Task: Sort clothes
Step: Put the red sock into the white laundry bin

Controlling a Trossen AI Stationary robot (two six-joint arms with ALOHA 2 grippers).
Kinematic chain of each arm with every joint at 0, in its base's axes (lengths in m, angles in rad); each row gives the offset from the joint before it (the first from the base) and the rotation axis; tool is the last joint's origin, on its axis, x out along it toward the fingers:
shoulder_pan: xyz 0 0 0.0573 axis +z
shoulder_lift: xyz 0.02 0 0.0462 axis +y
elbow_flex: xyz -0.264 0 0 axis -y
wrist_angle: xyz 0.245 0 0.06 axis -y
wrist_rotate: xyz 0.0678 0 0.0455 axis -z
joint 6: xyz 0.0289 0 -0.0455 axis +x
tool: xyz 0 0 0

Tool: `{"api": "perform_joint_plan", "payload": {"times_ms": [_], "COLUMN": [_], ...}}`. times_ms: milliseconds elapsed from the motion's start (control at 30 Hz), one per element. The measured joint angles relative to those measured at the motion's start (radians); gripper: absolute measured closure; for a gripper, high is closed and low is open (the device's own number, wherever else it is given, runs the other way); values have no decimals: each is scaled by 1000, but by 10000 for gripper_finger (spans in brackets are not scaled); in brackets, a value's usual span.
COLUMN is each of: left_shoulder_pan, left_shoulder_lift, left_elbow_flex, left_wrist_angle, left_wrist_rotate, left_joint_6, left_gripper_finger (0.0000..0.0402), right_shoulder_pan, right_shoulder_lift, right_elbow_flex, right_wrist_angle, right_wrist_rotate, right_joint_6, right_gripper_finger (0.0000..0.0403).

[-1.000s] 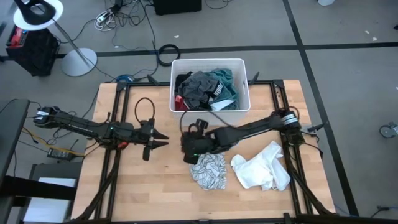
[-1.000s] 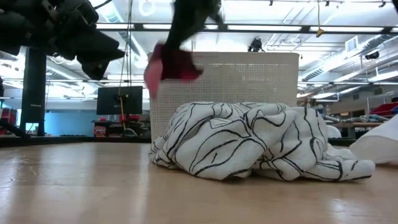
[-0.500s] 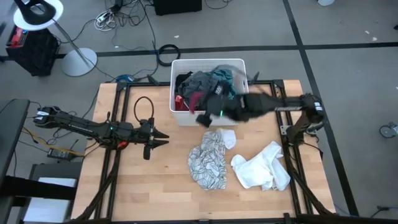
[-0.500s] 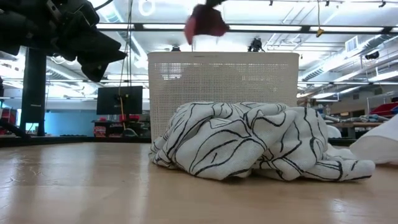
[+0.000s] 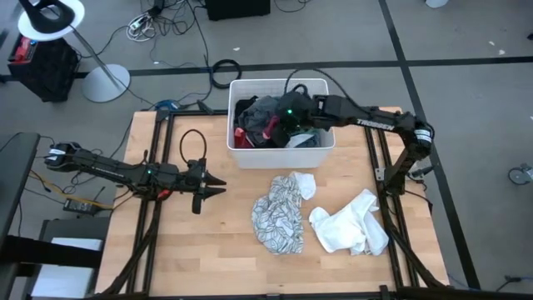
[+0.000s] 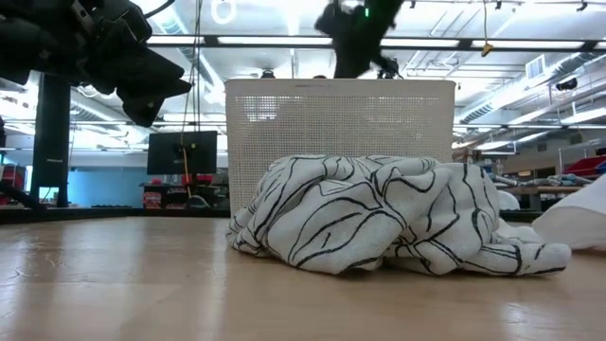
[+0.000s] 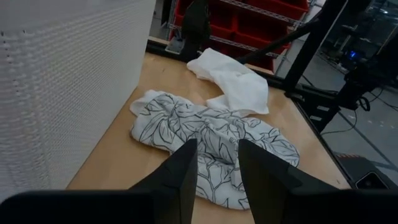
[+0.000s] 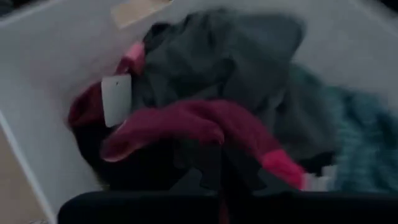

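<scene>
Right gripper (image 8: 219,163) clenched on red garment (image 8: 186,124), blank white tag (image 8: 116,99), over bin (image 5: 281,150)

A bin (image 5: 236,148) stands at the table's (image 5: 166,250) twelve o'clock, with a heap of clothes (image 5: 279,121) inside. Two cloths lie before it: one (image 5: 279,218) at six o'clock of the bin, another (image 5: 350,223) at its four o'clock.
</scene>
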Motion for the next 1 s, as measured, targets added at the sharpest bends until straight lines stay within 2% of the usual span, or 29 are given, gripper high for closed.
{"api": "perform_joint_plan", "payload": {"times_ms": [167, 233, 400, 600, 833, 1000], "left_shoulder_pan": [0, 0, 0, 0, 0, 0], "left_shoulder_lift": [0, 0, 0, 0, 0, 0], "left_elbow_flex": [0, 0, 0, 0, 0, 0], "left_wrist_angle": [3, 4, 1, -20, -7, -8], "left_wrist_rotate": [-2, -4, -5, -5, -25, -25], "left_joint_6": [-1, -9, -21, -22, 6, 2], "left_gripper_finger": [280, 280, 280, 280, 280, 280], "right_shoulder_pan": [-59, -83, -122, -128, -105, -78], "right_shoulder_lift": [5, 3, -3, 3, 7, 7], "right_elbow_flex": [-189, -257, -351, -320, -191, -83], "right_wrist_angle": [163, 249, 372, 342, 171, 52], "right_wrist_rotate": [-100, -183, -294, -343, -294, -245], "right_joint_6": [18, 42, 89, 76, 23, -16], "right_gripper_finger": [397, 397, 392, 353, 281, 252]}}
